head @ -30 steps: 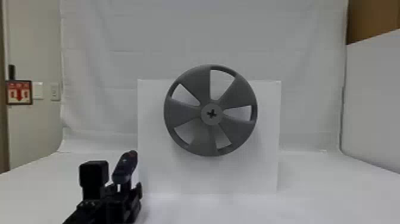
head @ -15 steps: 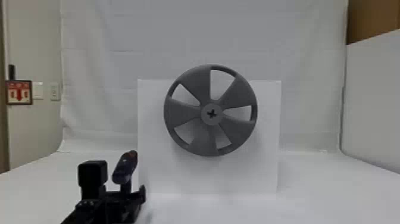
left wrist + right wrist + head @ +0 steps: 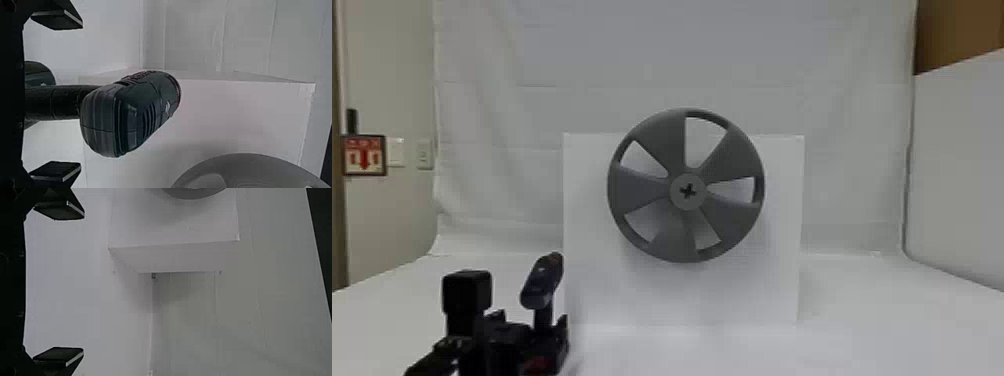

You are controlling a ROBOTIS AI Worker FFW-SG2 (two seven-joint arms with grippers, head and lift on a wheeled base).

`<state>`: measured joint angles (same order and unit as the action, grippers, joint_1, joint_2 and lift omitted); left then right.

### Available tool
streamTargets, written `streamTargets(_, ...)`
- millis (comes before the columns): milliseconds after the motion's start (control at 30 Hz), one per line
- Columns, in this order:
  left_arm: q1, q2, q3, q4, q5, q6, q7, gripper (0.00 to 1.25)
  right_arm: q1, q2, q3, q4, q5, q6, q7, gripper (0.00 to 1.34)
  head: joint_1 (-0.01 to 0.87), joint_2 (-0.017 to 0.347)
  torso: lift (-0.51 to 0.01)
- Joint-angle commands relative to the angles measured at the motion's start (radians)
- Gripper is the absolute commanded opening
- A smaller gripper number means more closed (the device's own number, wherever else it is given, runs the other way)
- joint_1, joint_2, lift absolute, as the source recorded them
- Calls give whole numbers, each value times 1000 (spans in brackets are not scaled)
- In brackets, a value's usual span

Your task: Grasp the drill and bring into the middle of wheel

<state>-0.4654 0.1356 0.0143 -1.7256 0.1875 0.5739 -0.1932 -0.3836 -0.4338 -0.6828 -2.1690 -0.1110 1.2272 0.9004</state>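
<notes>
The dark drill (image 3: 542,282) stands upright at the lower left in the head view, with my left gripper (image 3: 532,335) low around its handle. In the left wrist view the drill (image 3: 131,113) has its handle between the wide-apart fingers of my left gripper (image 3: 56,96), touching neither. The grey five-spoked wheel (image 3: 642,192), with a cross-shaped mark at its hub, is mounted upright to the right of the drill. Its rim shows in the left wrist view as well. My right gripper (image 3: 58,284) is open, with nothing between its fingers.
Behind the wheel stands a white panel (image 3: 592,280) on the white table (image 3: 882,320). White cloth (image 3: 782,60) hangs at the back, and a white side wall (image 3: 962,175) rises at the right.
The left arm has shifted left and turned slightly in the head view, its fingers staying around the drill's handle. The drill and the wheel have kept their places.
</notes>
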Motion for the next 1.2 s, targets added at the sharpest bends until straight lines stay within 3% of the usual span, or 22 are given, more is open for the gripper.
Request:
streamTargets(0,5,-1,58,12,-26,-2,-87,1218,0,3,-3,0,1,0,0,1252,54,31,-403)
streamTargets(233,-2,5,139,44,-54,-3,-269,1226,5,3,-6,0,2,0,0,1252,54,31,-403)
streamTargets(533,-24,38,216,80,-102,-3,-476,1226,6,4,-6,0,1,0,0,1252,54,31,-403)
streamTargets(633,-30,50,236,92,-120,-3,-515,1226,9,6,-7,0,1,0,0,1252,54,31,-403)
streamTargets(933,-35,58,311,98,-152,-5,-523,1224,11,4,-11,0,-1,0,0,1252,54,31,-403)
streamTargets(1167,-32,55,325,103,-149,-34,-399,1221,11,7,-9,0,1,0,0,1252,54,31,-403)
